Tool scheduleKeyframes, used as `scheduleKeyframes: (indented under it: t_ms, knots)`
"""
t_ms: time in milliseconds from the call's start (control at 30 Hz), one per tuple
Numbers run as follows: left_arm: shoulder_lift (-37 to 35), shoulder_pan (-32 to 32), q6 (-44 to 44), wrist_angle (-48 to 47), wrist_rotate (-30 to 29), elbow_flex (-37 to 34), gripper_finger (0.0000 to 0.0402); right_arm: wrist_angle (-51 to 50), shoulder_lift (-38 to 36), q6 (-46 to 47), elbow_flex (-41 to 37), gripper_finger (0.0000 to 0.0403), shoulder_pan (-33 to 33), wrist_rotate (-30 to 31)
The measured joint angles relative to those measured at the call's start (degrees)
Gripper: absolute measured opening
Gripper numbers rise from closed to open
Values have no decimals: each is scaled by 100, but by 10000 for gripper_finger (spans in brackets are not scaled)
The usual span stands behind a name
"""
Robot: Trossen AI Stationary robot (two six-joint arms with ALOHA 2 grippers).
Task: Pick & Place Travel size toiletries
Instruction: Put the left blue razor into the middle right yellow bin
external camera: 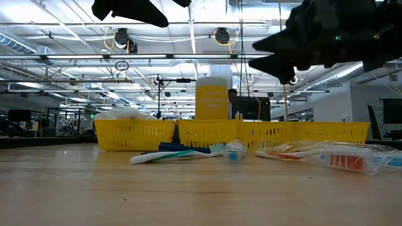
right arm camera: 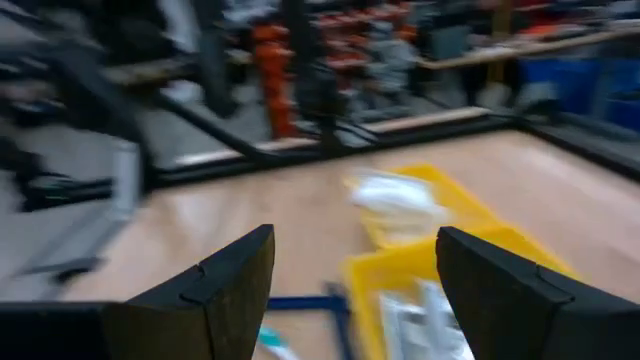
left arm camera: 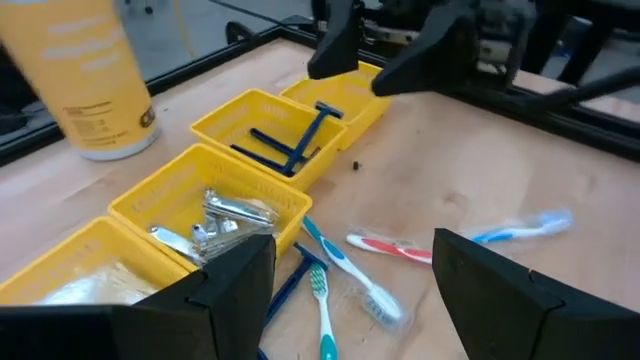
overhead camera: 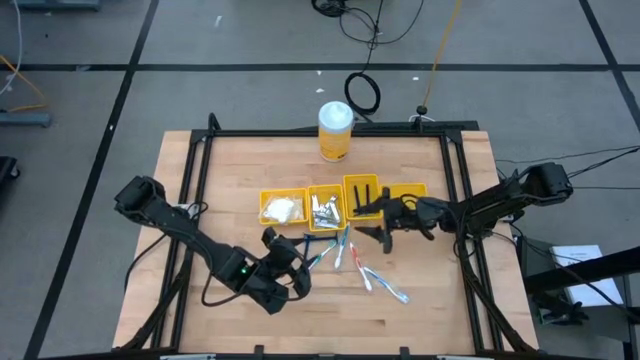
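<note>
My view from above: a butcher-block wooden table (overhead camera: 200, 180) inside a black metal frame. At its centre runs a row of four square yellow bins (overhead camera: 342, 203) of latticed plastic, with a tall yellow canister (overhead camera: 335, 131) with a white lid at 12 o'clock from the row.

Contents, counted from 9 o'clock to 3 o'clock: the first bin holds white puffy packets (overhead camera: 282, 209), crinkled and soft-looking; the second holds silvery nail clippers, glossy and rigid, too jumbled for me to count; the third holds two dark blue T-shaped razors (left arm camera: 295, 150), slim and rigid; the fourth bin's contents are hidden by the arm.

Loose toothbrushes (overhead camera: 340, 247) lie on the bare wood at 6 o'clock from the bins. I count four in the left wrist view: teal-and-white and blue ones near the bins, plus a red-and-white (left arm camera: 385, 246) and a blue-and-white one (left arm camera: 520, 228) in clear wrappers, farther toward 4 o'clock.

My left gripper (overhead camera: 285, 268) hovers at 7 o'clock from the bins, fingers apart and holding nothing. My right gripper (overhead camera: 372, 218) sits at the 6 o'clock edge of the third bin, fingers apart, also holding nothing.
</note>
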Motion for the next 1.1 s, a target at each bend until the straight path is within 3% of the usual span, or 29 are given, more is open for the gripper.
scheduleKeyframes:
  t_ms: [133,233,467,567,667,1100]
  knots:
    - [0,-121,956,654,563,-2,267,142,0,117,0,263,0,-427]
    - [0,-317,2269,1636,1544,-2,267,118,0,116,0,263,0,-478]
    - [-2,-699,4402,3868,5619,-2,267,114,0,117,0,263,0,-476]
    - [-2,-815,4631,4378,6608,-2,267,112,0,151,0,263,0,-476]
    - [-2,-909,4368,4759,6874,-2,267,112,0,217,0,263,0,-476]
    - [-4,-952,3313,4863,6908,-2,267,114,0,223,0,263,0,-473]
